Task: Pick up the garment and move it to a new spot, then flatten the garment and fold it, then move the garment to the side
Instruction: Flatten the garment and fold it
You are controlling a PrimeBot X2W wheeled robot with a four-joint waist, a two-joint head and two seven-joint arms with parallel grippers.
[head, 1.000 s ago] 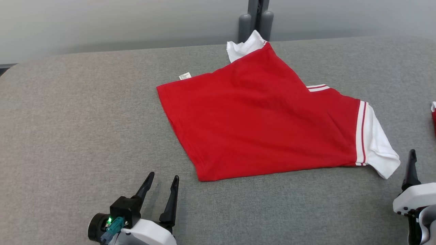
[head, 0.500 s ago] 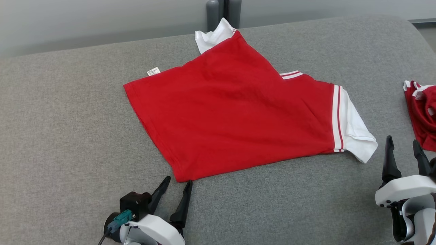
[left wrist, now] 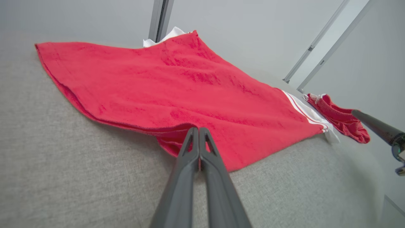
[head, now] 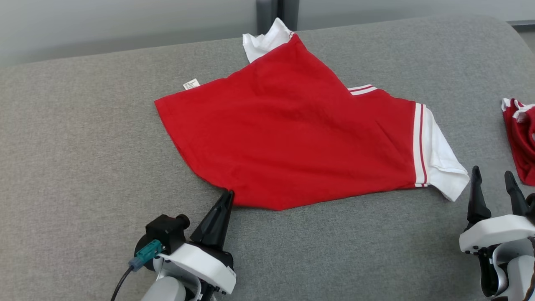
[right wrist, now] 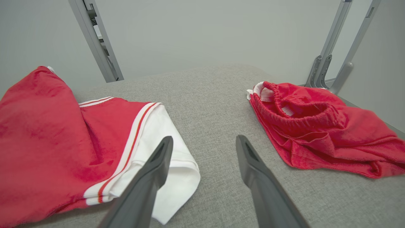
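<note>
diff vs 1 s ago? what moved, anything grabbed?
Left tool advanced to the near hem corner of the red shirt and shut on it, bunching that corner. Right tool stayed open beside the white sleeve; red shorts untouched.

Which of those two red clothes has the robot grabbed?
The large flat red shirt with white striped sleeves: the left gripper is shut on its near hem. The small crumpled red shorts lie apart to the right, untouched.

Left gripper moved forward, jaws closed on near corner of red garment, bunching hem
</note>
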